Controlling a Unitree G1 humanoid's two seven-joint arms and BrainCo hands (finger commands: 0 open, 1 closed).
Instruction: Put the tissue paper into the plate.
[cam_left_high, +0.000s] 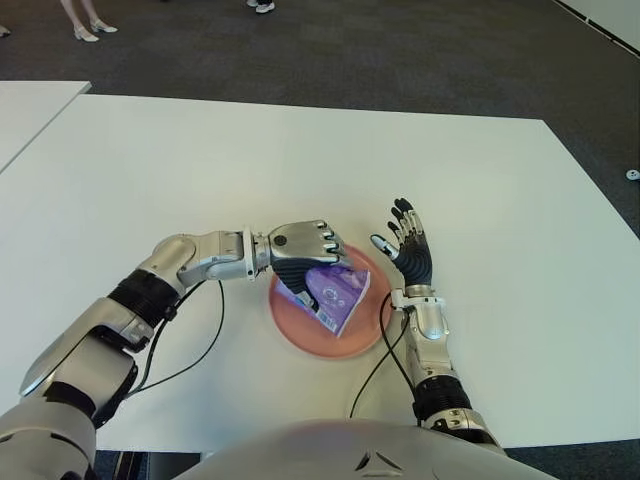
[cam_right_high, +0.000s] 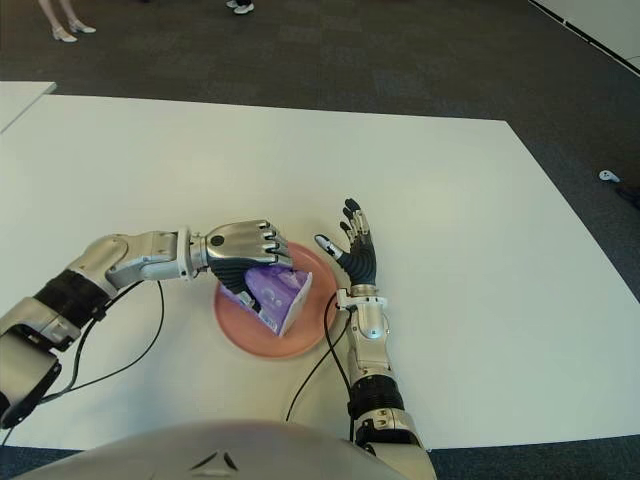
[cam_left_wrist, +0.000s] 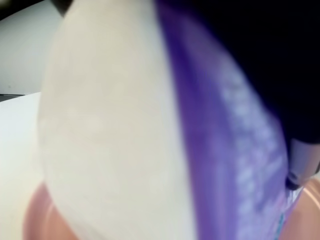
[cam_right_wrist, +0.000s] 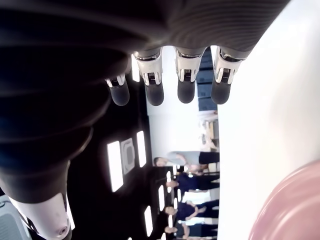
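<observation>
Purple tissue pack (cam_left_high: 338, 290) sits over the pink plate (cam_left_high: 300, 335), left hand (cam_left_high: 305, 250) clasping it; release seems next. Right hand (cam_left_high: 408, 245) spread beside.

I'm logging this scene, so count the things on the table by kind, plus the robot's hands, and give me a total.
Tissue paper packs, purple, gripped by the left hand over the plate: 1
Plates, pink: 1
Robot hands, left hand and right hand, which is open beside the plate: 2
Total: 4

White table (cam_left_high: 300, 170), dark carpet (cam_left_high: 400, 50) beyond, a person's feet (cam_left_high: 88, 30) at its far edge.
</observation>
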